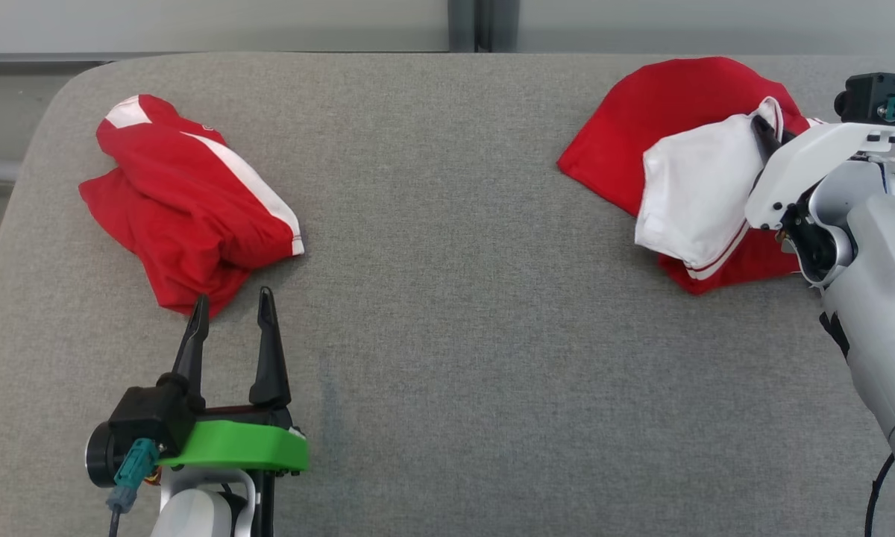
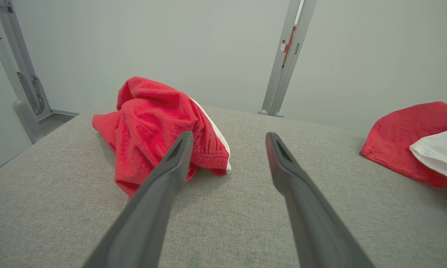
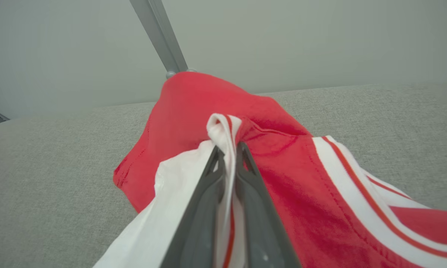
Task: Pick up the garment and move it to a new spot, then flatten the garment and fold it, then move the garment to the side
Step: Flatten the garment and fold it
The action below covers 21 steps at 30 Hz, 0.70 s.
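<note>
A red and white garment (image 1: 686,179) lies bunched at the far right of the grey padded table (image 1: 455,335). My right gripper (image 1: 762,128) is shut on a white, red-striped fold of it near its top; the right wrist view shows the cloth (image 3: 193,108) pinched between the closed fingers of the right gripper (image 3: 229,149). That same garment (image 2: 406,134) appears at the right edge of the left wrist view. My left gripper (image 1: 231,306) stands open and holds nothing, just below a second crumpled red garment (image 1: 186,201). The left gripper (image 2: 229,137) has its left finger beside that heap (image 2: 149,115).
The table's rounded far-left corner (image 1: 82,82) is near the left garment, and the back edge is near both garments. A grey wall with a metal post (image 2: 288,56) stands behind the table. Bare grey surface lies between the two garments and toward the front.
</note>
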Available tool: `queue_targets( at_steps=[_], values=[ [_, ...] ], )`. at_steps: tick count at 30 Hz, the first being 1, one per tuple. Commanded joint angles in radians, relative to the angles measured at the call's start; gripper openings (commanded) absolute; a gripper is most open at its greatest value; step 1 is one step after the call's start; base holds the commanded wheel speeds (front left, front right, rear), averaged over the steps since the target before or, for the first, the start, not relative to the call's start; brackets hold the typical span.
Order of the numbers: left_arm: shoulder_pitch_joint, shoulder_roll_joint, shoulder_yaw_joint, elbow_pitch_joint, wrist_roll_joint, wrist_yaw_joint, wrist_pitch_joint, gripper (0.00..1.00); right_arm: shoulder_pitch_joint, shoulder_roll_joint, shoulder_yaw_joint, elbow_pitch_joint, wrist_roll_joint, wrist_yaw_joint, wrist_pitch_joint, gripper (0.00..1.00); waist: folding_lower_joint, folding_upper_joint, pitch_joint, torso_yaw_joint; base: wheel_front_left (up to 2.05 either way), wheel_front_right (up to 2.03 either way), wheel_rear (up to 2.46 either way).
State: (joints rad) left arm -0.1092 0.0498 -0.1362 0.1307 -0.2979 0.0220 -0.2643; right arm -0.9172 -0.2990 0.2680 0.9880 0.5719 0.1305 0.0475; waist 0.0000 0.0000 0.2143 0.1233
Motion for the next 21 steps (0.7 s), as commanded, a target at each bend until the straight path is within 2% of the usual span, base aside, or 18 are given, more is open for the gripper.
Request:
queue_targets(
  at_steps=[1,3,5,6,7,8,15,21],
  values=[
    [-0.018,0.001,-0.001,0.001,0.0,-0.001,0.0,1.0,-0.017,-0.004,-0.001,0.001,0.015,0.0,0.007,0.0,0.0,0.0,0.02,0.018,0.0,0.0,0.0],
    [-0.023,0.001,-0.001,0.004,-0.001,0.0,0.0,1.0,-0.019,-0.008,0.008,0.003,0.031,0.0,0.022,0.0,0.0,0.0,0.029,0.025,0.0,0.0,0.0],
    [-0.03,0.001,-0.001,0.007,-0.001,-0.002,0.0,1.0,-0.024,-0.017,0.017,0.008,0.043,0.0,0.023,0.26,0.0,0.0,0.035,0.03,0.0,0.0,0.0],
    [-0.034,0.001,-0.001,0.01,0.0,-0.003,0.0,1.0,-0.027,-0.015,0.022,0.01,0.051,0.0,0.018,0.48,0.0,0.0,0.037,0.032,0.0,0.0,0.0],
    [-0.035,0.001,0.001,0.011,0.0,-0.003,0.0,1.0,-0.029,-0.012,0.025,0.011,0.056,0.0,0.01,0.79,0.0,0.0,0.039,0.032,0.0,0.0,0.0],
    [-0.036,0.001,0.002,0.013,0.002,-0.003,0.0,1.0,-0.032,-0.012,0.027,0.018,0.063,0.0,-0.004,1.0,0.0,0.0,0.039,0.032,0.0,0.0,0.0],
    [-0.031,0.001,0.007,0.025,0.016,-0.004,0.0,1.0,-0.016,0.016,0.052,0.059,0.073,0.0,-0.111,1.0,0.0,0.0,0.006,0.016,0.0,0.0,0.0],
    [0.005,0.001,0.022,0.034,0.028,-0.012,0.0,1.0,0.047,0.028,0.107,0.003,0.092,0.0,-0.215,1.0,0.0,0.0,-0.056,-0.031,0.0,0.0,0.0]
  ],
)
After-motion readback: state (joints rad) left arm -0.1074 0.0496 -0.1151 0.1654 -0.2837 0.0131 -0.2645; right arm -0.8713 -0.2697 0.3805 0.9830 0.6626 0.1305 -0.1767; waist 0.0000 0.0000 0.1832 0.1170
